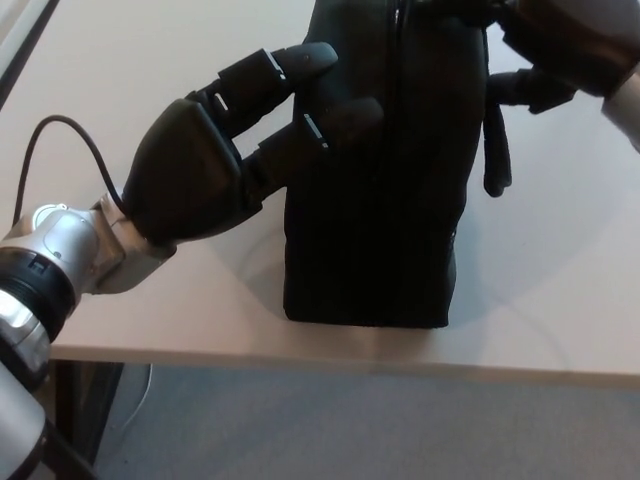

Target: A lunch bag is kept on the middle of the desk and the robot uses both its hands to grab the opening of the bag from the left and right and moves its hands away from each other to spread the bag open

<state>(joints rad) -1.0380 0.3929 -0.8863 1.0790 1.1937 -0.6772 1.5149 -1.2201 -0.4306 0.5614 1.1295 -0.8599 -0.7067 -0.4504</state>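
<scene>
A black lunch bag [380, 200] stands upright in the middle of the pale desk [560, 260], its zip line running along the top. My left hand [210, 165] is open, and its fingertips [335, 105] press against the bag's upper left side. My right hand [560, 40] reaches in at the top right corner, open, with one finger [530, 88] beside the bag's hanging strap [497, 140] and the others over the bag's top right edge. The bag's mouth is cut off by the upper edge of the picture.
The desk's front edge [300, 360] runs just below the bag, with grey floor beyond. A black cable [70, 135] loops from my left wrist over the desk's left part.
</scene>
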